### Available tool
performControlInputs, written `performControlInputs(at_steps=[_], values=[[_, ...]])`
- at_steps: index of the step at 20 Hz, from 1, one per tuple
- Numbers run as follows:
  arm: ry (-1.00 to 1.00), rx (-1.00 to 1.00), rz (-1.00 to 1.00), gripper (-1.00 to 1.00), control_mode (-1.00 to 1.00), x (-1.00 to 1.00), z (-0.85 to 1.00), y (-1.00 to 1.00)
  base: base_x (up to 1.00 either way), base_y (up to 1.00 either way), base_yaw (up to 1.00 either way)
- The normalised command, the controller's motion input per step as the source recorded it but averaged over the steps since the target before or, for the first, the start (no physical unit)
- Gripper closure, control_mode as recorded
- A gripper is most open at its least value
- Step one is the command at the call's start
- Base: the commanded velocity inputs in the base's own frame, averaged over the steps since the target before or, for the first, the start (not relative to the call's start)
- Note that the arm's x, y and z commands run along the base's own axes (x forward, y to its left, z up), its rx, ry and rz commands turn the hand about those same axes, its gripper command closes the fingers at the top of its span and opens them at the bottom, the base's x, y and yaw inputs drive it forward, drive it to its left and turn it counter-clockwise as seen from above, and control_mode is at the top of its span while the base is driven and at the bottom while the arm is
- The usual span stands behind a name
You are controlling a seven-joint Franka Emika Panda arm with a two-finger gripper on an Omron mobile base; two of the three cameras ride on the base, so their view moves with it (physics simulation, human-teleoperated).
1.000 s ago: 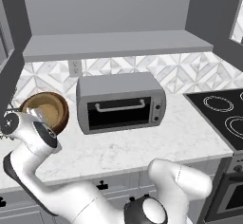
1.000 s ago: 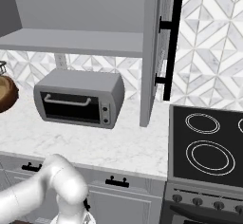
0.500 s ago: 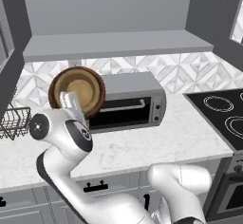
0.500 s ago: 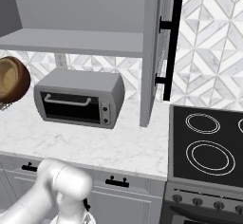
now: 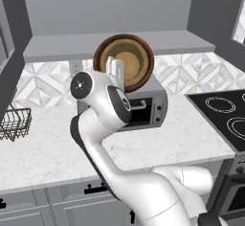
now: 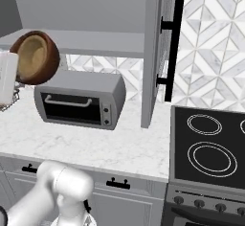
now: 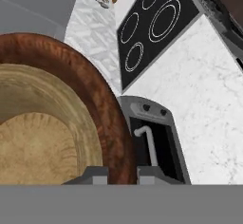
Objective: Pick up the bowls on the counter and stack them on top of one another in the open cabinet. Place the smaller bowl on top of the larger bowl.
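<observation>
Your tool (image 7: pixel 121 173) grips the larger bowl (image 5: pixel 125 61) by its rim, tilted. Level it before sliding onto the open cabinet (image 5: pixel 57 48) shelf, clearing the toaster oven (image 6: pixel 79 99).

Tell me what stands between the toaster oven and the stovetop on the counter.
Nothing: bare counter separates toaster oven from stovetop, in the right base view.

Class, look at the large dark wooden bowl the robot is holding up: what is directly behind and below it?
Behind the larger bowl is the open cabinet's shelf; below it stands the toaster oven on the counter. The bowl covers part of the oven's top in the left base view.
</observation>
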Motion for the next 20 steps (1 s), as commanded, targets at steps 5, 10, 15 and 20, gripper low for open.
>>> performControlInputs(at_steps=[5, 10, 15, 20], values=[[-0.03, 0.19, -0.18, 1.0, -1.0, 0.17, 1.0, -0.52, 0.0, 0.0, 0.0], [-0.04, 0.04, -0.01, 1.0, -1.0, 0.44, 0.45, -0.04, 0.0, 0.0, 0.0], [0.04, 0.0, 0.0, 1.0, -1.0, 0.78, 0.11, 0.0, 0.0, 0.0, 0.0], [0.11, 0.0, 0.0, 1.0, -1.0, 1.0, 0.0, 0.0, 0.0, 0.0, 0.0]])
